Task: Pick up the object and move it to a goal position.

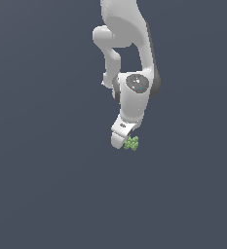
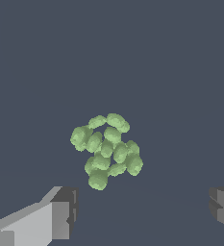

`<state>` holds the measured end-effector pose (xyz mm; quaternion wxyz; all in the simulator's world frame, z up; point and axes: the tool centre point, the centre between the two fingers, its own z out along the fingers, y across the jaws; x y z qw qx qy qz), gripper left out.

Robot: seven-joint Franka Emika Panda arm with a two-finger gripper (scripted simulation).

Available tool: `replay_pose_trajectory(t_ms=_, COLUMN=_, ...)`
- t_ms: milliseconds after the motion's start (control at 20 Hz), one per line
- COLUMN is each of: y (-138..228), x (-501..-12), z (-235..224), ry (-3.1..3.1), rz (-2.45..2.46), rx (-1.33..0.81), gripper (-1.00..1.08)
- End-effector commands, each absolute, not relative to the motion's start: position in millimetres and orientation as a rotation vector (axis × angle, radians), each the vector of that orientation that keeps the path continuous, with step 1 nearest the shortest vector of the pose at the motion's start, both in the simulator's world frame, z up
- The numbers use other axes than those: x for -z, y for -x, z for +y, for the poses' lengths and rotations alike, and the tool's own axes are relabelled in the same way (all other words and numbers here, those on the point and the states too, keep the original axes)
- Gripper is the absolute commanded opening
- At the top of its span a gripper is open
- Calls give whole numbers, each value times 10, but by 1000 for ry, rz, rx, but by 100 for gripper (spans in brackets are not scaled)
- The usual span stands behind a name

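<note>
The object is a small light-green lumpy thing with many stubby lobes, lying on the dark grey floor. In the exterior view the object peeks out just to the exterior view's right of the white hand. My gripper is open, with one grey fingertip and the other spread wide apart. The object lies ahead of the gap between them, touching neither finger. In the exterior view the gripper hangs low, right beside the object, and its fingers are mostly hidden by the hand.
The white arm reaches down from the top of the exterior view. A plain dark grey floor surrounds the object on all sides.
</note>
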<state>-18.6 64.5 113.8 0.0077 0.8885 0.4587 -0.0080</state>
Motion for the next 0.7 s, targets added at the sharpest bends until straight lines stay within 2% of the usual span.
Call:
replay_pose_trajectory(t_ms=0, y=203, x=-1105, z=702, ry=-2720, rz=1547, rx=21, gripper=100)
replay_pose_trajectory(t_ms=650, y=267, x=-995, z=908, ry=-2485, rz=1920, rx=3, gripper=100)
